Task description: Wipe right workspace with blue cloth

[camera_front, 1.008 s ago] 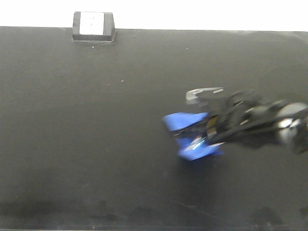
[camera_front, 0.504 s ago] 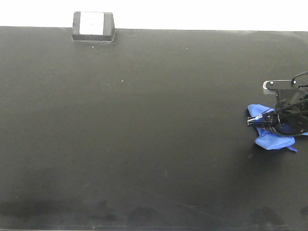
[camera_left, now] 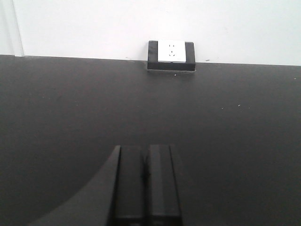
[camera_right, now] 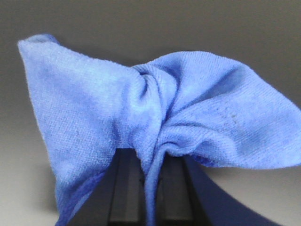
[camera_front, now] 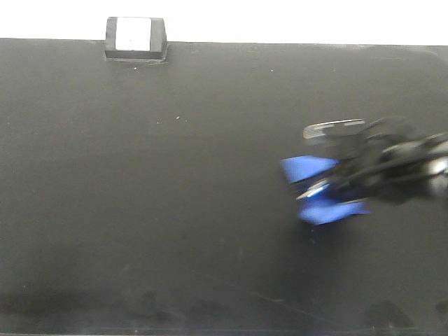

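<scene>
Right workspace (camera_front: 175, 210): matte black benchtop, faintly smudged along the near edge, fine pale specks toward the middle. Socket box (camera_front: 136, 38) at the far edge against the white wall (camera_front: 280, 21), black frame with white face; same box (camera_left: 171, 57) seen head-on from the left wrist camera.

Blue cloth (camera_front: 318, 189) on the right half of the benchtop, well apart from the socket box, bunched into two lobes and motion-blurred in the front view. In the right wrist view, blue cloth (camera_right: 160, 122) pinched at its middle, fanning out left and right above the fingers, folds gathered at the pinch point, spread over the dark surface.

Right gripper (camera_right: 149, 188): closed tight on the cloth, fabric squeezed between the two black fingers (camera_right: 124, 188). In the front view, right gripper (camera_front: 329, 185) reaching in from the right edge, blurred, low over the bench, cloth at its tip.

Left gripper (camera_left: 146, 181): fingers pressed together, nothing between them, poised above bare benchtop and facing the socket box. Not seen in the front view.
</scene>
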You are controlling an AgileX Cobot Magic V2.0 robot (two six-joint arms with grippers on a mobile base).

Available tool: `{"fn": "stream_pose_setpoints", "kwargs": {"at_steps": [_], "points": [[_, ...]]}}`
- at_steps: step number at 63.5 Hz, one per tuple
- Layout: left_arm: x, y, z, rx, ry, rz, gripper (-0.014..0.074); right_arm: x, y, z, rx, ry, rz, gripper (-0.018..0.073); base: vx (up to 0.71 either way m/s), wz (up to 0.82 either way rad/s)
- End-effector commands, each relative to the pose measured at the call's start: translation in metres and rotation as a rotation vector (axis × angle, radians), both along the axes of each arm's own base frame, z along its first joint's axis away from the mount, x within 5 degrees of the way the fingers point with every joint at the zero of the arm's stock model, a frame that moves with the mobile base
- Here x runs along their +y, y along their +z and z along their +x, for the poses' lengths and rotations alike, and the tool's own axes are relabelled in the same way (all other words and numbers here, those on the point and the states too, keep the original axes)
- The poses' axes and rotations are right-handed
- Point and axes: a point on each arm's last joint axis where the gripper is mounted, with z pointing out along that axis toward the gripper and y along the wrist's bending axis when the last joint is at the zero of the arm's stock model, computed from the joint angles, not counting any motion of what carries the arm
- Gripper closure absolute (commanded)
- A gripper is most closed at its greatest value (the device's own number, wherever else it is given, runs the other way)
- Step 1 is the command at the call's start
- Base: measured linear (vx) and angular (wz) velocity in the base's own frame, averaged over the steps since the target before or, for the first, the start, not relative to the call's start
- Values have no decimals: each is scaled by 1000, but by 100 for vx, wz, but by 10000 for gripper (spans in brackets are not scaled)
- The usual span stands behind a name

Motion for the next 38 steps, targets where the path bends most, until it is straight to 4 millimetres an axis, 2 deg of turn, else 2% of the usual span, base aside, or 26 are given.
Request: {"fn": "stream_pose_setpoints", "kwargs": {"at_steps": [1,7,19,27,38], "points": [[-1,-2,1,-68,-6,-8,602,26,4,-12,-38,186,-39,537,0,0],[-1,-2,1,-68,-6,-8,602,36,4,-20,-53,290,-138,529,0,0],[-1,-2,1,-68,-6,-8,602,42,16,-23,-87,309,-248,458,0,0],[-1,-2,1,-68,-6,-8,602,45,35,-19,-143,277,-192,363,0,0],[-1,-2,1,-68,-6,-8,602,50,59,-17,-216,218,-80,171,0,0]]}}
